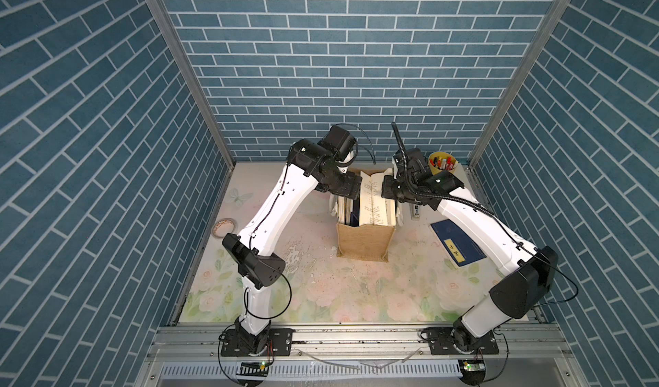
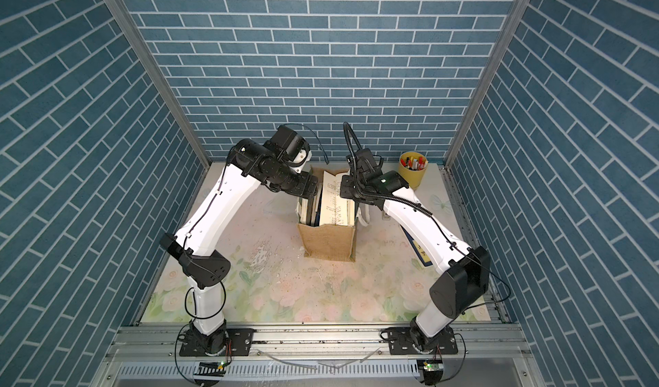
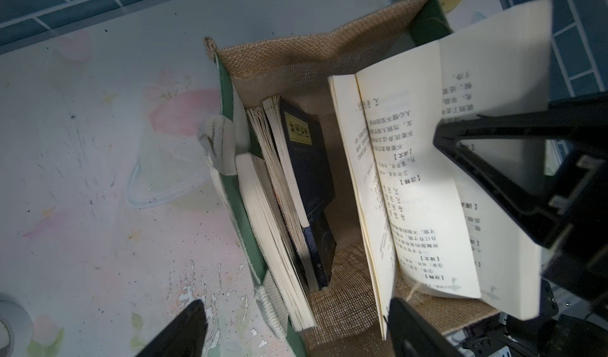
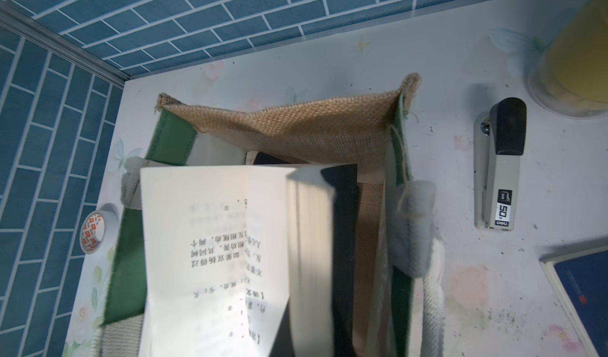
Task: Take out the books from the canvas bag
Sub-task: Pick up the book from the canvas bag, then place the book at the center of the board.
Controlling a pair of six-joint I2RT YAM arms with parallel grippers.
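— What had the right gripper got?

— It was pinched tight on part of the pages of an open book, which stood fanned in the canvas bag and reached above its rim. The left gripper hung spread wide over the bag's mouth, holding nothing.

— And the rest?

— The other books stood inside the bag, leaning on its wall on the left arm's side. One blue book lay flat on the table beside the bag, on the right arm's side.

— What worried you?

— The grip looked to be on leaves, not the spine. I judged that pages might tear or slip, and that the hanging half could snag the rim and tip the bag, since nothing pinned it down.

— The setting?

— A scuffed floral table between blue brick-patterned walls. A stapler and a yellow pen cup sat near the bag on the right arm's side. A tape roll lay well apart on the left arm's side.
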